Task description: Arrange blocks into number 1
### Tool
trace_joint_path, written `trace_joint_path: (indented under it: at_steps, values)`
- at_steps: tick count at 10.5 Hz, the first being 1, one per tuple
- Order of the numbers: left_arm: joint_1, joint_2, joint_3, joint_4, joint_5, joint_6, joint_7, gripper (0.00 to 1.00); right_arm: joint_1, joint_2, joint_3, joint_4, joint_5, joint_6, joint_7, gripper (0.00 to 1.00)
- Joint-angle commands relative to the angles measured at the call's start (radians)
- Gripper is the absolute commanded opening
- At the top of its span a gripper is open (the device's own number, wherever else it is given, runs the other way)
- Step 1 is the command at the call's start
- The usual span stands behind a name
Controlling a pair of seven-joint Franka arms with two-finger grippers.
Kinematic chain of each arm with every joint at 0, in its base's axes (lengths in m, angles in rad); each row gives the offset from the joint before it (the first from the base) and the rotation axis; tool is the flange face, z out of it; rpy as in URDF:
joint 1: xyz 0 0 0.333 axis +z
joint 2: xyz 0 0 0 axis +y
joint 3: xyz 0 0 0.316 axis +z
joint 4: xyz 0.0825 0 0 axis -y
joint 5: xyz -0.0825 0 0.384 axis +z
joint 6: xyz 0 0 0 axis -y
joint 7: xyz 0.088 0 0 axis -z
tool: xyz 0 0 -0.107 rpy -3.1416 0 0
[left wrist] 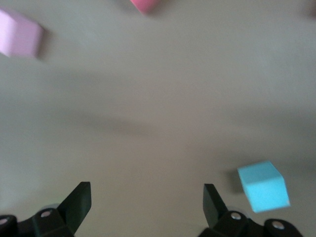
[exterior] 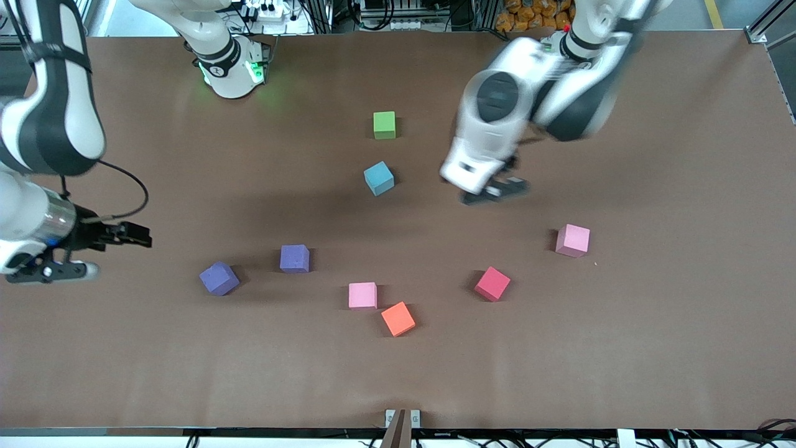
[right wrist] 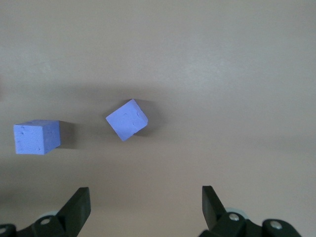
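The green block (exterior: 384, 124) lies nearest the robots, with the light blue block (exterior: 379, 178) (left wrist: 263, 186) just nearer the front camera. Two purple blocks (exterior: 294, 258) (exterior: 219, 278) sit toward the right arm's end and show in the right wrist view (right wrist: 127, 119) (right wrist: 37, 137). The crimson red block (exterior: 492, 284) (left wrist: 144, 5) rests toward the left arm's end. My left gripper (exterior: 495, 191) (left wrist: 147, 195) hangs open and empty over bare table beside the light blue block. My right gripper (exterior: 115, 254) (right wrist: 145, 197) is open and empty, apart from the purple blocks.
A pale pink cube (exterior: 362, 295) and an orange cube (exterior: 398, 318) sit close together near the table's front. Another pale pink cube (exterior: 572, 240) (left wrist: 19, 33) lies toward the left arm's end. The brown table (exterior: 653, 348) is bare around the cubes.
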State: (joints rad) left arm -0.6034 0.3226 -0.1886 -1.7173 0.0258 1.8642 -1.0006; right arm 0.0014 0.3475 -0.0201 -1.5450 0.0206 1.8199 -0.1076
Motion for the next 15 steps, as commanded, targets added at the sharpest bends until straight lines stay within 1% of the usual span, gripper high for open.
trace_joint_path:
  at_steps: [1, 3, 4, 5, 6, 7, 8, 10, 12, 15]
  values:
    - [-0.166, 0.071, 0.014, -0.002, 0.006, 0.038, -0.16, 1.0, 0.012, 0.063, 0.003, 0.003, 0.01, 0.059, -0.072, 1.0]
    - [-0.234, 0.073, -0.021, -0.025, -0.108, 0.068, -0.191, 1.0, 0.035, 0.116, 0.002, 0.005, 0.009, 0.088, -0.09, 1.0]
    - [-0.254, 0.075, -0.05, -0.045, -0.133, 0.11, -0.229, 1.0, 0.051, 0.139, 0.002, 0.003, 0.009, 0.119, -0.095, 1.0]
    - [-0.286, 0.078, -0.06, -0.073, -0.132, 0.159, -0.243, 1.0, 0.061, 0.166, 0.002, 0.003, 0.009, 0.142, -0.095, 1.0]
    - [-0.308, 0.095, -0.06, -0.099, -0.129, 0.243, -0.243, 1.0, 0.075, 0.198, 0.002, 0.003, 0.009, 0.175, -0.095, 1.0]
    - [-0.311, 0.134, -0.061, -0.102, -0.12, 0.283, -0.227, 1.0, 0.086, 0.232, 0.002, 0.003, 0.007, 0.209, -0.095, 1.0]
    - [-0.32, 0.17, -0.063, -0.097, -0.118, 0.289, -0.19, 1.0, 0.089, 0.261, 0.002, 0.003, 0.007, 0.235, -0.105, 1.0]
    - [-0.326, 0.199, -0.065, -0.099, -0.118, 0.291, -0.132, 1.0, 0.088, 0.298, 0.002, -0.001, 0.007, 0.28, -0.158, 1.0]
    - [-0.326, 0.226, -0.069, -0.097, -0.122, 0.306, -0.124, 1.0, 0.089, 0.3, 0.002, -0.044, 0.007, 0.324, -0.211, 1.0]
    - [-0.34, 0.268, -0.084, -0.091, -0.126, 0.365, -0.119, 1.0, 0.089, 0.295, 0.0, -0.11, 0.005, 0.369, -0.239, 1.0]
